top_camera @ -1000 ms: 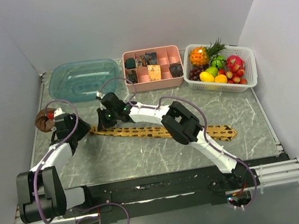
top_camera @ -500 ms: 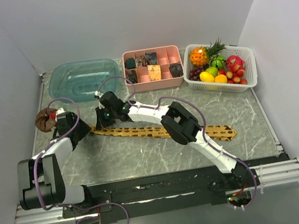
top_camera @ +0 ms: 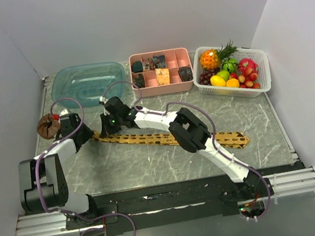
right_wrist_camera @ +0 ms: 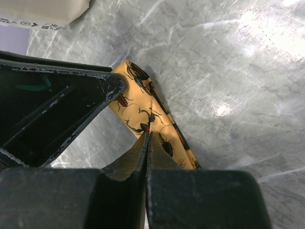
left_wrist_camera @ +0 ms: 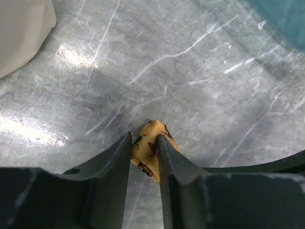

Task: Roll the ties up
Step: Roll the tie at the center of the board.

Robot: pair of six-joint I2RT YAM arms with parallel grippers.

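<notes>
The left claw has its two fingers set against either edge of the tie at its narrow end. The cloth fills the gap, and the tip projects just past the fingertips. The right claw is closed, tips together, bearing on the cloth just beside the left claw; whether it nips a fold cannot be told. In the overhead view the tie lies flat on the bench, running from left of centre to its wide pointed end at lower right, with no turn formed. Judgement: the step in hand is securing the narrow end to start the roll. The next move calls for a firm pinch, then turning that end over onto the strip while the right claw holds the cloth down clear of the fold line. Only the wrist views show finger contact and the insect print. Only the overhead view shows the full unrolled length, plus the pink tray and fruit basket near the top, almost touching.
</notes>
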